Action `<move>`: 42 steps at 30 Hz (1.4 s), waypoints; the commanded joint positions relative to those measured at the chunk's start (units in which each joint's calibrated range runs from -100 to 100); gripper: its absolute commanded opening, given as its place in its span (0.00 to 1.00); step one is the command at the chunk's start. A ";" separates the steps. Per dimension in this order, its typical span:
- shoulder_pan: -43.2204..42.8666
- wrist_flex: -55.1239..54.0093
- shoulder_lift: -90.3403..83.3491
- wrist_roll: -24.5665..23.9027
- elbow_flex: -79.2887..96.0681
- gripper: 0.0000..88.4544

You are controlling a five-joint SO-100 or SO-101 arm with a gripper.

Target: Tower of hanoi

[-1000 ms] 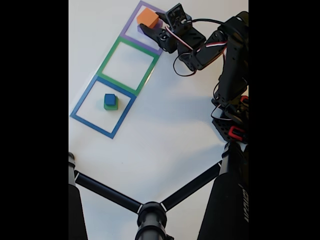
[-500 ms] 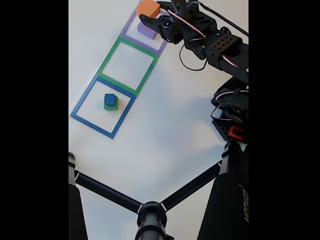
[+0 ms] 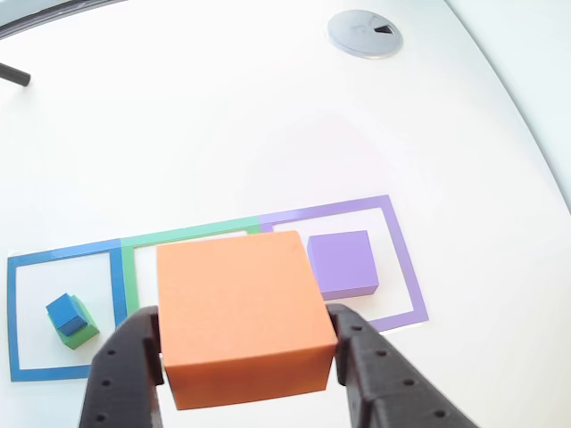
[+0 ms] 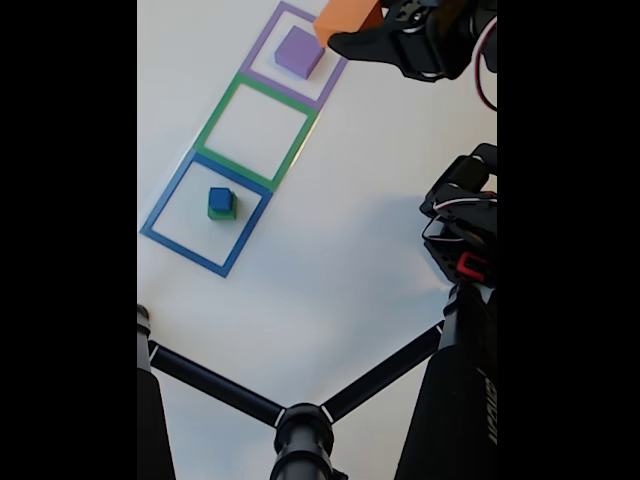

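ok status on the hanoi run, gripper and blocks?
Gripper shut on orange block, held aloft. Purple block alone in purple outline. Blue cube on green block. Green outline free.

You've got the pincer (image 4: 340,30) clamped on the orange block (image 4: 345,17), raised beside the purple block (image 4: 299,51); blue cube (image 4: 220,198) sits on the green block (image 4: 224,211).

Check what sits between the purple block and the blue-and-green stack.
Just the green outline, with bare table inside it. In the fixed view it separates the purple block from the blue cube on the green block.
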 commanded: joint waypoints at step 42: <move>-11.99 -130.01 41.53 0.00 81.75 0.12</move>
